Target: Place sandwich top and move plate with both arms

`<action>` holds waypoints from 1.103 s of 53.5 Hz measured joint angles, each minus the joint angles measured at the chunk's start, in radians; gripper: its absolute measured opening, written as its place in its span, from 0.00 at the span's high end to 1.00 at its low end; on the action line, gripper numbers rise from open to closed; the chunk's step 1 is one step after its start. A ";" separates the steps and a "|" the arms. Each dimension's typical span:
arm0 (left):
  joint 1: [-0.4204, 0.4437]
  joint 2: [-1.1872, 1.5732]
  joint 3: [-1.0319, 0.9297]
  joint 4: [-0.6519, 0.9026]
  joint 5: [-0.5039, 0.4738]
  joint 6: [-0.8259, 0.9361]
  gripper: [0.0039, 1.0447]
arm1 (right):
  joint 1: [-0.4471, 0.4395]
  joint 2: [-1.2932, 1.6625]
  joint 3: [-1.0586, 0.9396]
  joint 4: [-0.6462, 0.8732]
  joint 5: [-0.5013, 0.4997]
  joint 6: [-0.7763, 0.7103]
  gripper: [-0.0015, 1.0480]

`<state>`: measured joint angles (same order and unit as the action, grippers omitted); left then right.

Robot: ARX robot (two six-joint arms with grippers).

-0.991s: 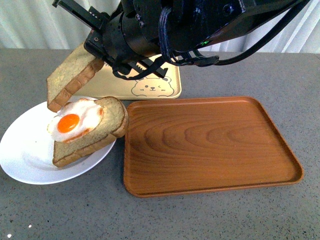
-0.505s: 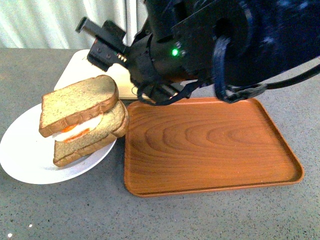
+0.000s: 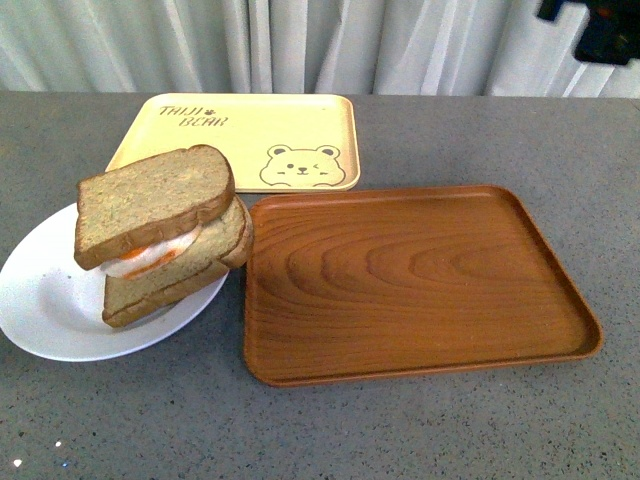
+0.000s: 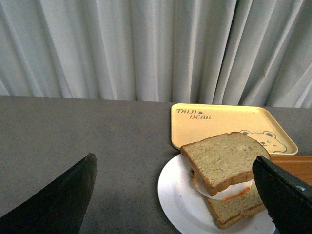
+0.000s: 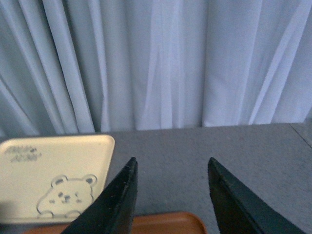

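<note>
Sandwich top, a thick square light-brown wholemeal slice (image 3: 152,203), lies on the egg-bearing slice (image 3: 175,275) upon the round white plate (image 3: 45,310). I judge placement complete. Left end effector (image 4: 173,161) and right end effector (image 5: 172,163) gape empty; neither need now grip its rim.

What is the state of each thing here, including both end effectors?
Sandwich top: resting on the egg slice, not gripped.
Egg slice: covered, on the plate.
Plate: on the table, not gripped.
Yellow tray: empty.
Brown tray: empty.
Left end effector: open, empty.
Right end effector: open, empty.
</note>
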<state>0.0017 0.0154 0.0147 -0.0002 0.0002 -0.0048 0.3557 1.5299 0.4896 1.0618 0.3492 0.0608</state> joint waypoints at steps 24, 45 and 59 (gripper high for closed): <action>0.000 0.000 0.000 0.000 0.000 0.000 0.08 | -0.164 -0.265 -0.314 0.027 -0.159 -0.053 0.98; 0.000 0.000 0.000 0.000 0.000 0.000 0.08 | -0.260 -0.590 -0.444 -0.186 -0.256 -0.055 0.98; 0.000 0.000 0.000 0.000 -0.001 0.000 0.08 | -0.351 -0.774 -0.466 -0.338 -0.346 -0.055 0.98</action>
<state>0.0017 0.0154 0.0147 -0.0002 -0.0006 -0.0048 0.0044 0.7555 0.0235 0.7239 0.0036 0.0059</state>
